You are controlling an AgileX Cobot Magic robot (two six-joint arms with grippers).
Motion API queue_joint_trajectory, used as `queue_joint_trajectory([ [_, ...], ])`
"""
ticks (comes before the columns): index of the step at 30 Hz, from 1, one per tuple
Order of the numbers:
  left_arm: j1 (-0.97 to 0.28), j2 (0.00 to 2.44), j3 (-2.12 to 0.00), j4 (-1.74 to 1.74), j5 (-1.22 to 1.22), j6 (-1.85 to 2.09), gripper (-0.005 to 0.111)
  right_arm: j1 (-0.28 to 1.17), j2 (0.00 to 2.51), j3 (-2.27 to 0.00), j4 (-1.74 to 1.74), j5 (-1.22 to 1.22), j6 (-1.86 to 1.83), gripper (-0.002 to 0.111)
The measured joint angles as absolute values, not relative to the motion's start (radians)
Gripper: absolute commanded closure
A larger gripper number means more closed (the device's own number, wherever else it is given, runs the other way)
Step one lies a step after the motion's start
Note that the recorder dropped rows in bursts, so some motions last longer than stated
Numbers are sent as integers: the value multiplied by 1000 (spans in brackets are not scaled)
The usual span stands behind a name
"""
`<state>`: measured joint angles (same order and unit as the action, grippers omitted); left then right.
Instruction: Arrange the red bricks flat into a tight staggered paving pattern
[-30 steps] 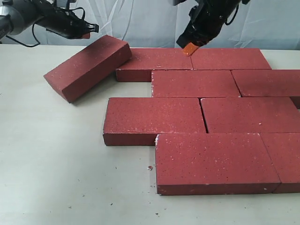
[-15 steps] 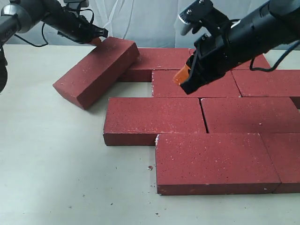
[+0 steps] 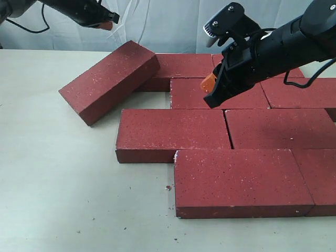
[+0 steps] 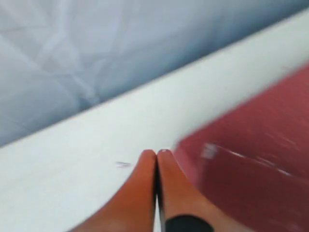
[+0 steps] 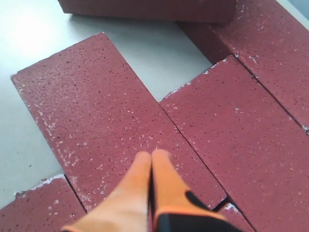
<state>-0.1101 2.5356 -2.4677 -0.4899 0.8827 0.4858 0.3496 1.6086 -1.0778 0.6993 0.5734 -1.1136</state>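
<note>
Red bricks lie flat on the bench in staggered rows, filling the scene from centre toward 3 and 5 o'clock, with narrow gaps at some joints. One skewed brick sits at 10 o'clock, angled, its 2 o'clock end meeting the back row. The left gripper hangs above it near 11 o'clock, orange fingers pressed together and empty. The right gripper, at 1 o'clock of centre, hovers over a second-row brick, fingers likewise together on nothing.
</note>
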Motion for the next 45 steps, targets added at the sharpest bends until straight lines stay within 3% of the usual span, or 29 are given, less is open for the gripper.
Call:
queue_joint_trajectory([
  [5, -119, 2560, -2468, -349, 715, 362, 107, 350, 1609, -1078, 701, 543, -1114, 109],
  [11, -144, 2618, -2468, -360, 700, 348, 107, 350, 1609, -1078, 701, 530, -1114, 109],
  [36, -202, 2637, -2630, -665, 1189, 687, 107, 350, 1609, -1078, 705, 523, -1114, 109],
  [45, -202, 2628, -2650, -707, 1217, 754, 107, 350, 1609, -1078, 705, 505, -1116, 109],
])
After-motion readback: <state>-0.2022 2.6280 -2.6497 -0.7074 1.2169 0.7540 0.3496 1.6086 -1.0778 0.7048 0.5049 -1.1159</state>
